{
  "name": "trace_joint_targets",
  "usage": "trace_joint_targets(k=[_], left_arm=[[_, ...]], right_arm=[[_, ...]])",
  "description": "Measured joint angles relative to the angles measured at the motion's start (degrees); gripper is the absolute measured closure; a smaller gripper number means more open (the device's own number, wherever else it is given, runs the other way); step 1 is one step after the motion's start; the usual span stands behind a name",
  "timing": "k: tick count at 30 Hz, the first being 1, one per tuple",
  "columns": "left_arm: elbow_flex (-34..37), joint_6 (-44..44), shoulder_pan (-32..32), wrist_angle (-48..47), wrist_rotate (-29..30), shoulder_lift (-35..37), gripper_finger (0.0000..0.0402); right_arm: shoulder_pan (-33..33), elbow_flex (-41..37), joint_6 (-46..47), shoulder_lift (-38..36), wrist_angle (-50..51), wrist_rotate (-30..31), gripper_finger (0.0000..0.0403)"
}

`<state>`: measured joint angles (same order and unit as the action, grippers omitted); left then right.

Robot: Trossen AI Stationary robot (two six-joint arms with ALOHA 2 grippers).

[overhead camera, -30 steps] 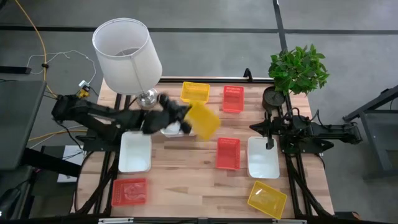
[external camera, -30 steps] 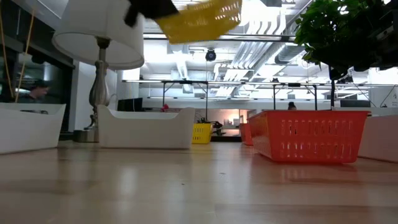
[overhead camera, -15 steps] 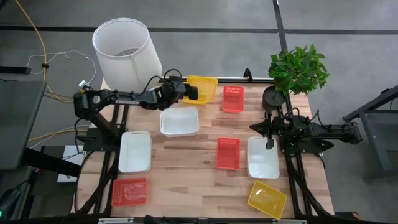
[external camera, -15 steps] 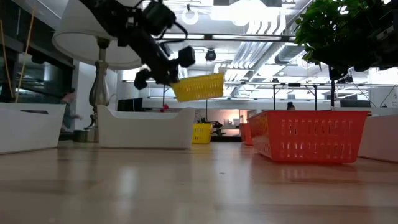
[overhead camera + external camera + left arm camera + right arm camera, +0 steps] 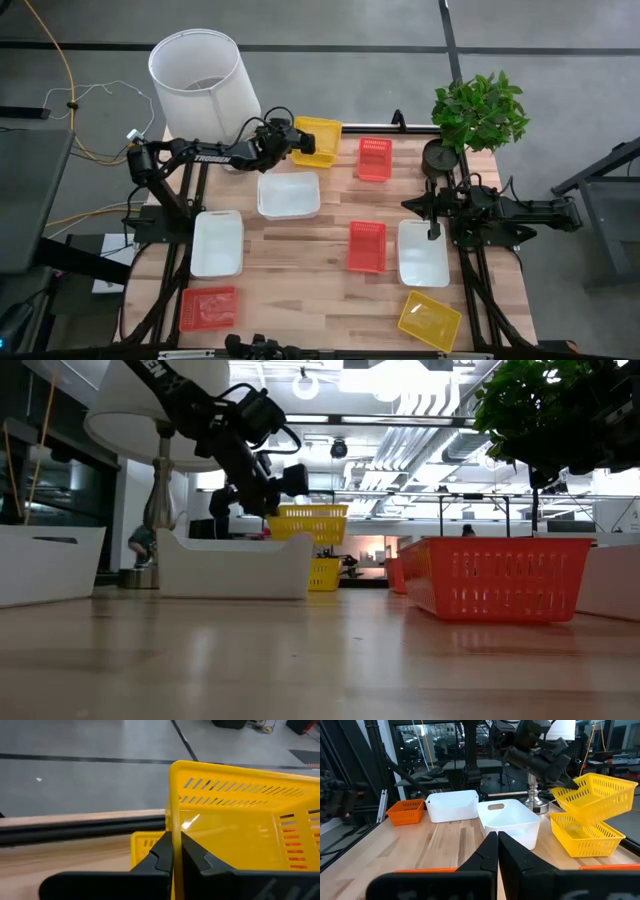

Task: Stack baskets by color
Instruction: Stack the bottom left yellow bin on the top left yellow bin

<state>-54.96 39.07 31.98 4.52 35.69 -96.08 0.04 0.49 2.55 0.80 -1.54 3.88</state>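
Observation:
My left gripper (image 5: 294,143) is shut on a yellow mesh basket (image 5: 320,133) at the table's far edge. It hangs just above a second yellow basket (image 5: 323,573), which rests on its bottom on the table. A third yellow basket (image 5: 430,320) lies near the front right. Red baskets (image 5: 374,158) (image 5: 367,245) (image 5: 208,307) and white baskets (image 5: 289,195) (image 5: 217,243) (image 5: 423,252) lie apart on the wood. My right gripper (image 5: 497,845) waits shut at the right side. My left gripper pinches the held yellow basket's end wall (image 5: 175,822) at its rim, one finger inside the basket and one outside. The fingers come from the table's left, slanting down. The basket hangs clear, open side up and slightly tilted, over the lower yellow basket (image 5: 145,845).
A tall lamp with a white shade (image 5: 205,85) stands at the far left, close behind my left arm. A potted plant (image 5: 480,110) stands at the far right. Bare wood lies in the near middle of the table.
My left gripper has swung toward the table's far edge and come down, rolling as it went. The yellow basket it carries has gone from high and tipped over the table's middle to almost level just above the other yellow basket.

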Motion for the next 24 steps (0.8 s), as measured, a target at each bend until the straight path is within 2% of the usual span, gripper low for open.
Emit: trace_joint_targets(k=[5,14,24], left_arm=[[0.0,-1.16,-0.01,0.03,1.87,-0.49,0.0401],[0.02,-1.75,-0.01,0.48,-1.01,-4.86,0.0401],[0.02,-1.77,-0.12,3.18,-3.75,-5.52,0.0401]], right_arm=[[0.0,-0.01,0.01,0.0,0.0,0.0,0.0402],[0.01,-0.01,0.01,0.0,0.0,0.0,0.0402],[0.01,0.0,0.0,0.0,0.0,0.0,0.0402]])
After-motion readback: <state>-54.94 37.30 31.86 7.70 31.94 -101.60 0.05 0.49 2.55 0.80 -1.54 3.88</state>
